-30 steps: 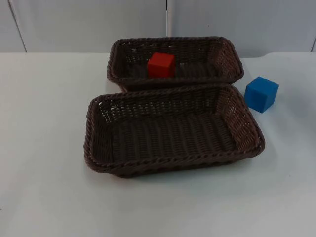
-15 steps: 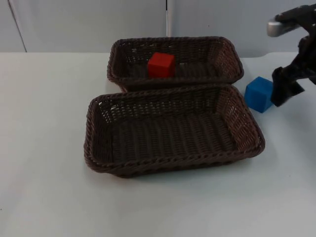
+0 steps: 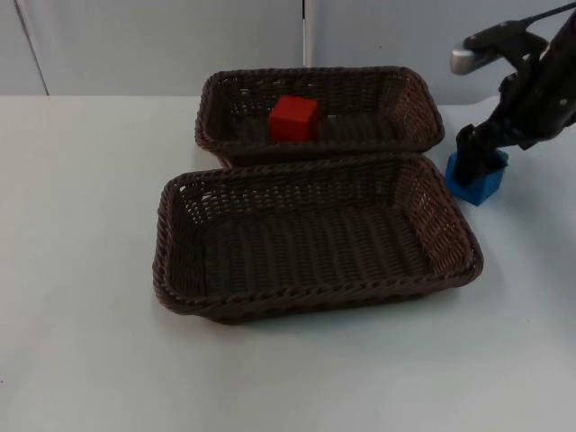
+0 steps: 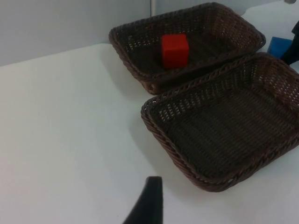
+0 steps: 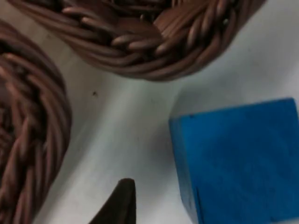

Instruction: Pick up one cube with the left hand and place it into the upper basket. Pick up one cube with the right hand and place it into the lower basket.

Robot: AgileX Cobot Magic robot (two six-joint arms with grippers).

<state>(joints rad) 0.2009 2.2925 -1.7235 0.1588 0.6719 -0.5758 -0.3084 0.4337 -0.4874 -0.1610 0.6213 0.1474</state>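
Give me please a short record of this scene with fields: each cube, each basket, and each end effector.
red cube: inside the upper basket, on its floor
blue cube: on the white table, to the right of both baskets, outside them
lower basket: holds no cube
right end effector: down at the blue cube, over its top; the cube is not lifted
left end effector: waits above the table, away from the baskets
task state: left-hand half looks done, right-hand half is at the pick-up
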